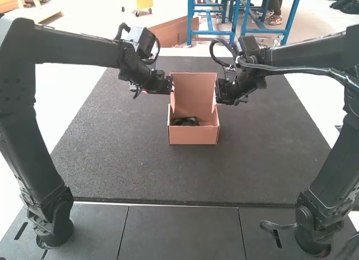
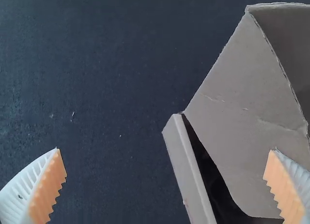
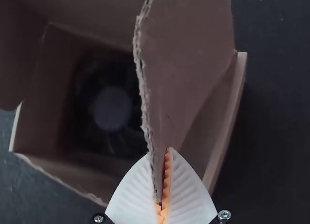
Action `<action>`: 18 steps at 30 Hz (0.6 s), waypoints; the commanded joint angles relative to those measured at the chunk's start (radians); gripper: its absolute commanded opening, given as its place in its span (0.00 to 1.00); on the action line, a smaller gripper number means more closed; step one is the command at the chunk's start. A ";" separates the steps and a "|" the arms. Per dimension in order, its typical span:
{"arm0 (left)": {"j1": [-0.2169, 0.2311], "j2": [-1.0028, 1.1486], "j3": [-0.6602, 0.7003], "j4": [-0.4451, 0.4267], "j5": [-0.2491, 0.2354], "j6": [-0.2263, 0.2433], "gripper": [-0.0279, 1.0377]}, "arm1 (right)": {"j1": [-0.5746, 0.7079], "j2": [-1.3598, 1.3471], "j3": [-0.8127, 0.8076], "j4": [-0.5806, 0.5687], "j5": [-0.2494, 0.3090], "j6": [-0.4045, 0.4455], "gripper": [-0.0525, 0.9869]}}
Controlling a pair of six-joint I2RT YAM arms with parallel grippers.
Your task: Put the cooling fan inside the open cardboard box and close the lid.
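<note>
The brown cardboard box stands mid-mat with its lid upright at the back. Inside lies the black cooling fan, seen from above as a dark round fan on the box floor. My left gripper hovers open at the lid's left edge; its orange pads stand wide apart, with the lid's side flap near one of them. My right gripper is at the lid's right edge, its ribbed fingers shut on the thin edge of the lid's right flap.
A black mat covers the table under the box, with open room all round it. Grey table panels lie along the near edge by the two arm bases.
</note>
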 commanded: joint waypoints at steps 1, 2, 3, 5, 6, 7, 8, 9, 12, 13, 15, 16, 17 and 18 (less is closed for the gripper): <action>-0.006 -0.036 -0.022 0.009 -0.008 0.008 0.94 | 0.017 -0.049 -0.011 0.001 -0.005 -0.003 0.03; -0.006 -0.039 -0.027 0.011 -0.008 0.008 0.94 | 0.017 -0.052 -0.017 0.001 0.003 -0.003 0.03; -0.006 -0.042 -0.032 0.011 -0.008 0.008 0.94 | 0.017 -0.055 -0.026 0.002 0.009 -0.003 0.03; -0.006 -0.046 -0.039 0.011 -0.008 0.008 0.94 | 0.017 -0.062 -0.040 0.004 0.012 -0.005 0.03; -0.006 -0.048 -0.042 0.011 -0.008 0.008 0.94 | 0.017 -0.066 -0.046 0.005 0.012 -0.005 0.03; -0.006 -0.049 -0.045 0.009 -0.008 0.008 0.94 | 0.017 -0.070 -0.054 0.007 0.014 -0.007 0.03; -0.006 -0.051 -0.048 0.009 -0.008 0.008 0.94 | 0.017 -0.072 -0.060 0.007 0.014 -0.008 0.03; -0.006 -0.052 -0.052 0.011 -0.008 0.008 0.94 | 0.017 -0.076 -0.066 0.007 0.014 -0.013 0.03; -0.006 -0.057 -0.058 0.011 -0.008 0.008 0.94 | 0.017 -0.082 -0.082 0.007 0.020 -0.019 0.03; -0.006 -0.060 -0.058 0.008 -0.008 0.008 0.94 | 0.017 -0.082 -0.088 0.007 0.026 -0.022 0.03; -0.006 -0.063 -0.058 0.006 -0.008 0.008 0.94 | 0.021 -0.084 -0.095 0.007 0.029 -0.026 0.03; -0.006 -0.066 -0.061 0.008 -0.008 0.010 0.94 | 0.024 -0.084 -0.100 0.007 0.030 -0.028 0.03; -0.006 -0.068 -0.062 0.006 -0.008 0.008 0.94 | 0.027 -0.084 -0.105 0.008 0.032 -0.028 0.03; -0.006 -0.069 -0.062 0.004 -0.008 0.010 0.94 | 0.028 -0.084 -0.109 0.010 0.032 -0.028 0.03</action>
